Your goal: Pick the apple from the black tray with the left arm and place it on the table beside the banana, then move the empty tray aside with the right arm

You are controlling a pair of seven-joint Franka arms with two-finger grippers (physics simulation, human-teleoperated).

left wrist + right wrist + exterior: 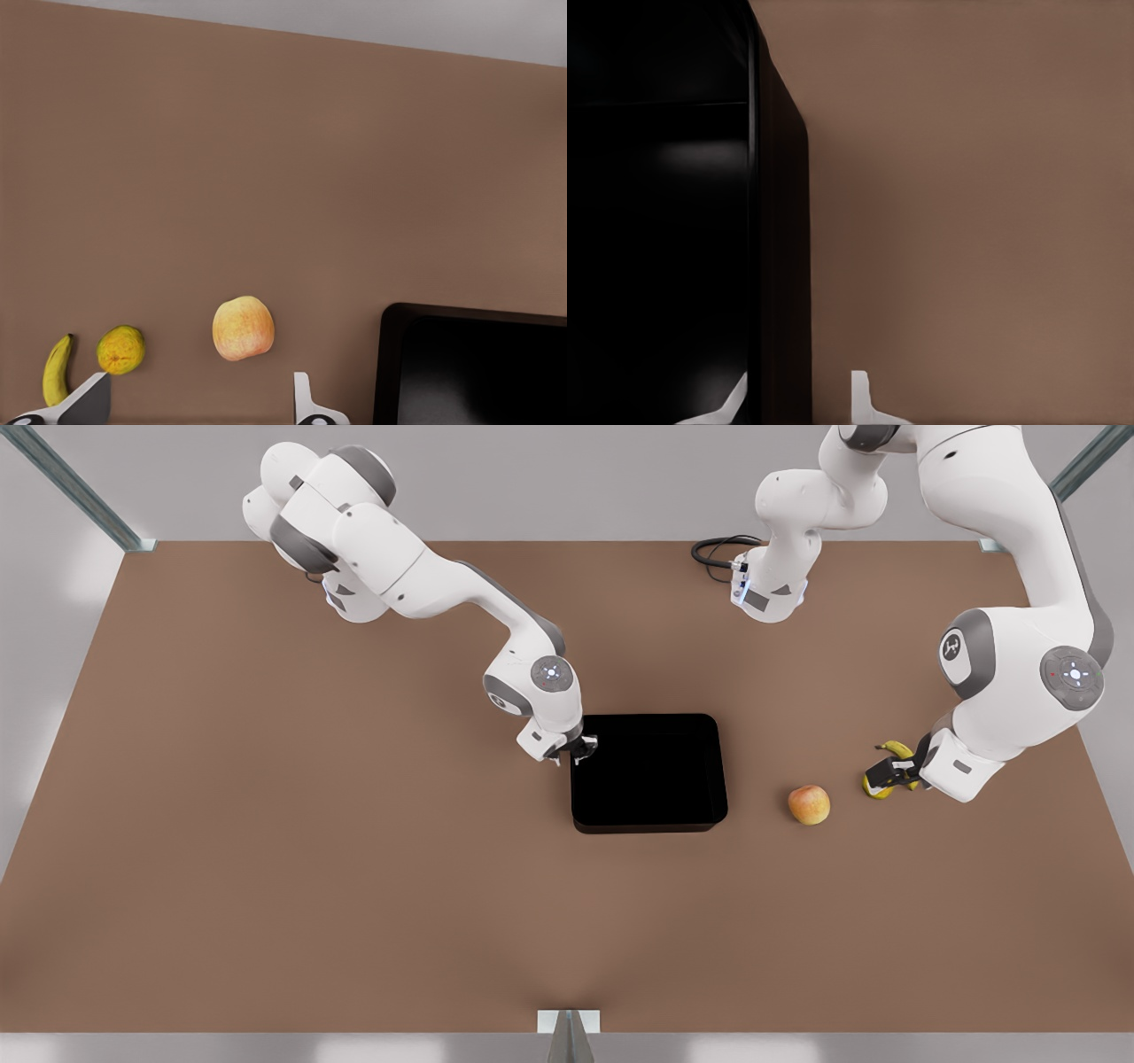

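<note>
Right gripper [576,749] sits at the tray's [647,824] 9 o'clock rim in the front view. The apple [809,804] already lies on the table [266,868] at the tray's 3 o'clock, and the banana [897,749] is beyond it, under the left gripper [890,772].

Left wrist view: we see its fingers [306,398] wide and empty, with the apple between a small orange fruit [121,349] and the tray.

Right wrist view: the fingers [862,394] straddle the rim, unclamped.

We judge the tray step is in hand: clamp, then slide toward 9 o'clock, where nothing blocks.

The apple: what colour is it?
Yellow-orange with a red blush; the apple shows best in the left wrist view.
</note>
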